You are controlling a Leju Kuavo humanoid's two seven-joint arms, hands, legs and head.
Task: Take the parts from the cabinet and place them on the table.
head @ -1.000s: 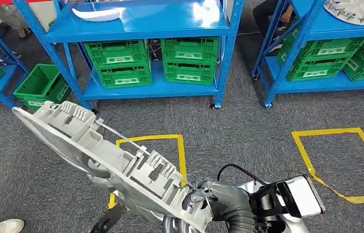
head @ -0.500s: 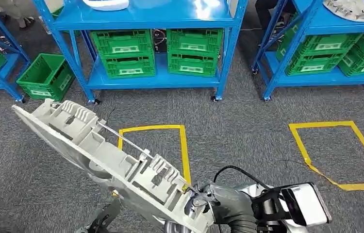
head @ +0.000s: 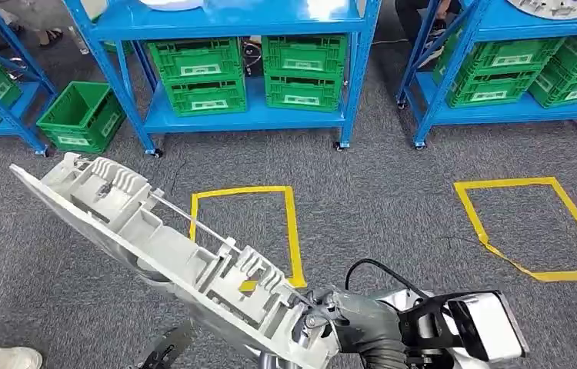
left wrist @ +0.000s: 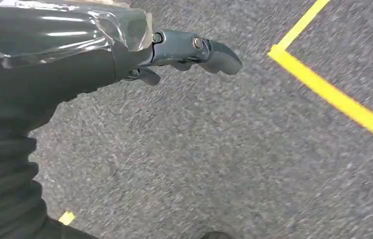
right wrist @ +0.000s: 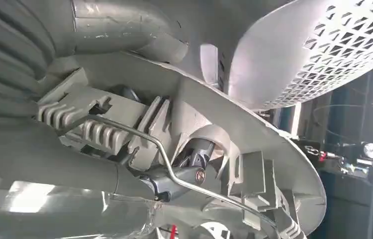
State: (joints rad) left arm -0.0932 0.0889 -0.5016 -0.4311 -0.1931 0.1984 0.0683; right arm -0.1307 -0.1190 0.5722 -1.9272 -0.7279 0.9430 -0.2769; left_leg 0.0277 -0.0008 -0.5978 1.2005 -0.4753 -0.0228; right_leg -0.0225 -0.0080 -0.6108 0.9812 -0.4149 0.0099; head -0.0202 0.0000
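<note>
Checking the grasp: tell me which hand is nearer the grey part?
Right. The right hand grips the grey part at its near end; the left hand hangs over carpet, apart.

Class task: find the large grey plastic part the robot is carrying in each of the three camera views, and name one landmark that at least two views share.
Head view: the grey part runs slantwise from middle left down to the right hand at the bottom.
Left wrist view: the part is not in it; the left hand hangs over carpet.
Right wrist view: the part spans the picture, close up.
Shared landmark: yellow floor tape, in the head and left wrist views.
</note>
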